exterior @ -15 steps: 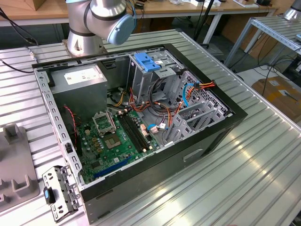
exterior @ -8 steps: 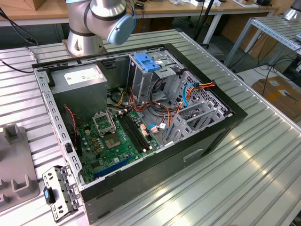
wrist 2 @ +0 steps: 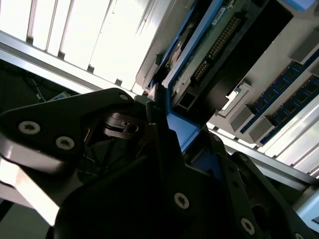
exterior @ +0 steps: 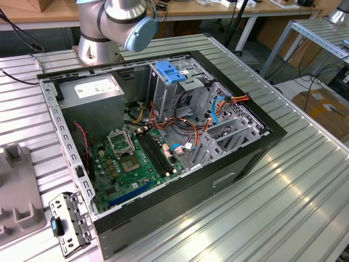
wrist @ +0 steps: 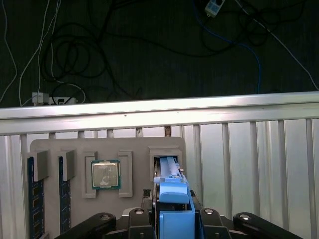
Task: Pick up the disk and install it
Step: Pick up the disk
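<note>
In the exterior view, the open computer case point(exterior: 163, 136) sits beside the grey tray point(exterior: 16, 183). In the second wrist view, the gripper point(wrist 2: 174, 124) is clamped on the disk point(wrist 2: 214, 47) by its blue rail. In the first wrist view, the disk point(wrist: 173, 196) stands on edge at the tray's slot.

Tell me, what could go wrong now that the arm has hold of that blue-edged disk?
1. The gripper clamps the disk by a narrow blue rail, so it might slip or tilt when lifted.
2. The disk stands in a snug slot of the grey tray; a skewed pull could jam it or jolt the processor chip beside it.
3. Loose cables crowd the computer case; the disk could snag there.
</note>
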Controlling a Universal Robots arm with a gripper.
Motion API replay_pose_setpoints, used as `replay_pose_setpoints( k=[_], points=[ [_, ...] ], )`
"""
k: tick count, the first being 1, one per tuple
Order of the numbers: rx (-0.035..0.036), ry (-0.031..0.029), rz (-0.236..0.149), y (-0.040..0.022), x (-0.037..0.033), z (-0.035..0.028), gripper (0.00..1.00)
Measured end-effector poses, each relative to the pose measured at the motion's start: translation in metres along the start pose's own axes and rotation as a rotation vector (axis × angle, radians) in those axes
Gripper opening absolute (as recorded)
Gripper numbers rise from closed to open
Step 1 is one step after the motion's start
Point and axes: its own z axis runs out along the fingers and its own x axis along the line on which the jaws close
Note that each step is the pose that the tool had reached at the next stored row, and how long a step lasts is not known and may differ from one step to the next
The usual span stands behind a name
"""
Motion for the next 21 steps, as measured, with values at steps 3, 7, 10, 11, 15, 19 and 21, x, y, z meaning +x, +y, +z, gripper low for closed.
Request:
replay_pose_setpoints(
  k=[3, 7, 10, 11, 15, 19, 21],
  points=[
    [0.0, 0.0, -0.004, 0.0, 0.0, 0.0, 0.37],
    [0.0002, 0.0009, -0.059, 0.0, 0.0001, 0.0, 0.37],
    [0.0002, 0.0009, -0.061, 0.0001, 0.0, 0.0, 0.37],
    [0.0002, 0.0009, -0.062, 0.0001, 0.0, 0.0, 0.37],
    [0.0003, 0.0031, -0.052, -0.0001, 0.0029, 0.0, 0.37],
    [0.0003, 0.0074, -0.034, -0.0002, 0.0057, 0.0001, 0.37],
    [0.0002, 0.0082, -0.026, -0.0002, 0.0058, 0.0001, 0.37]
  ],
)
